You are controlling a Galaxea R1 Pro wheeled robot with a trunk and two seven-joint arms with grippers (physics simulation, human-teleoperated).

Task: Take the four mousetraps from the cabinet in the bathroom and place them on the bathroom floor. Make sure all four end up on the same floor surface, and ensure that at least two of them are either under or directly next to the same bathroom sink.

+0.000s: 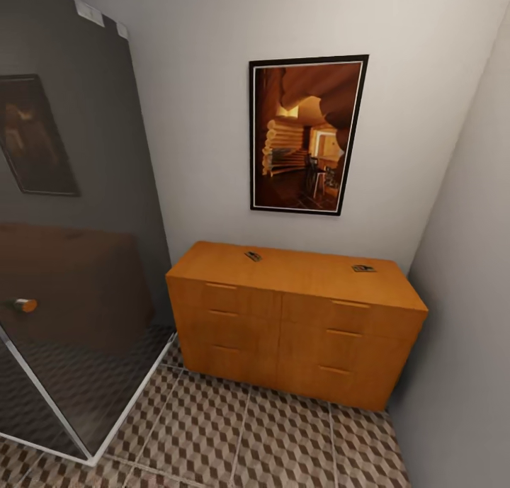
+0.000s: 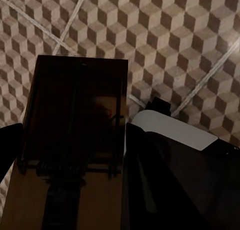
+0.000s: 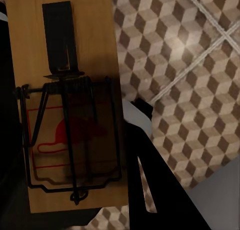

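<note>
I've got a mousetrap (image 3: 67,104) gripped in the right hand and, I think, another mousetrap (image 2: 75,120) in the left, both over the bathroom floor (image 1: 283,438); two remaining traps (image 1: 253,256) on the cabinet (image 1: 297,318); next: find sink.

Head faces cabinet (image 1: 294,311); wrists overlook shared floor (image 2: 165,34).

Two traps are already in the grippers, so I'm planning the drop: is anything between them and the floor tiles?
Nothing visible. The mousetrap in the right gripper and the shadowed one in the left gripper both hang over bare patterned bathroom floor; only the gripper's own finger crosses the view.
</note>
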